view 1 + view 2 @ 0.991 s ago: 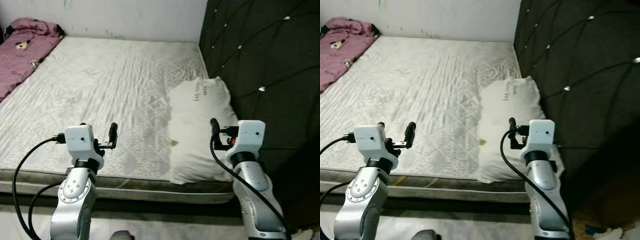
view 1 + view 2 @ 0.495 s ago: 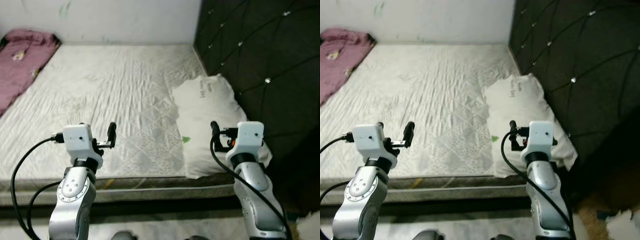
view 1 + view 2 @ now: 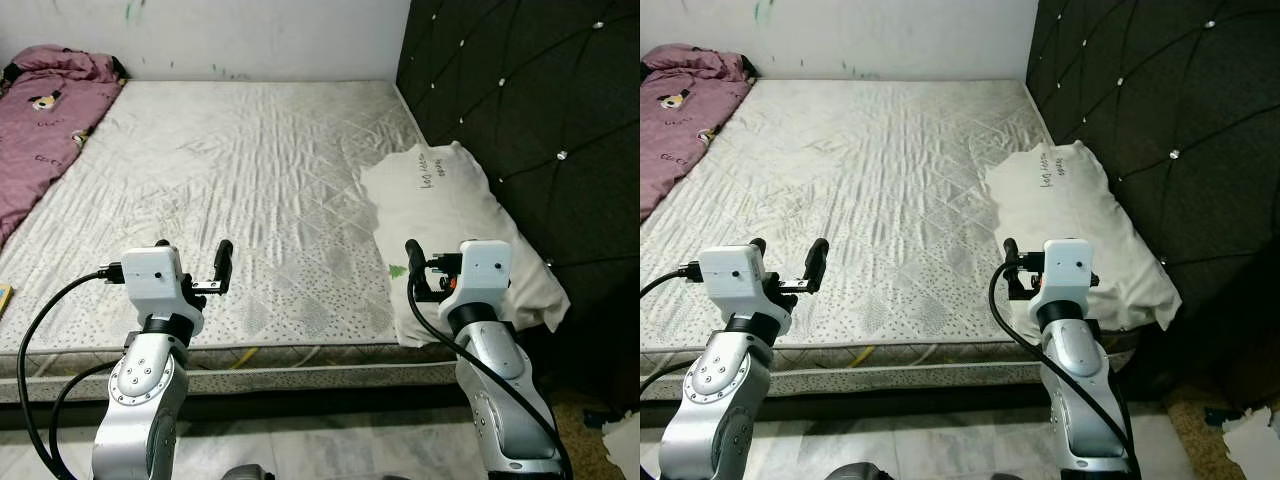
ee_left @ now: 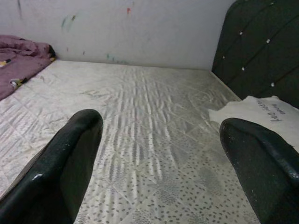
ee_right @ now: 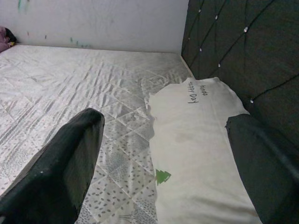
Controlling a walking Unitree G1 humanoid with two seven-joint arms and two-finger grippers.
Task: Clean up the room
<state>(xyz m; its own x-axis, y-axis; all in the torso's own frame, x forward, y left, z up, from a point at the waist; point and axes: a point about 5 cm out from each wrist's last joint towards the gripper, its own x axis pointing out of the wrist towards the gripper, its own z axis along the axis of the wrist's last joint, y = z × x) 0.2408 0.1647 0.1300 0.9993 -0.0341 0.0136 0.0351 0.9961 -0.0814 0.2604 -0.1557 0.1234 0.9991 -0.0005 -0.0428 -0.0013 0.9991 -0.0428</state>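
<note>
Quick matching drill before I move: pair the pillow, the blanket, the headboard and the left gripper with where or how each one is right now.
Things:
1. pillow
2. blanket
3. headboard
4. left gripper

Places or states:
A. purple, bunched at the mattress's far left corner
B. dark, tufted, along the bed's right side
C. white, lying beside the headboard, by the near edge
D. jaws open, above the near edge

Pairs: 1-C, 2-A, 3-B, 4-D

Mattress (image 3: 250, 170) bears white pillow (image 3: 455, 230), purple blanket (image 3: 40, 120)
</note>
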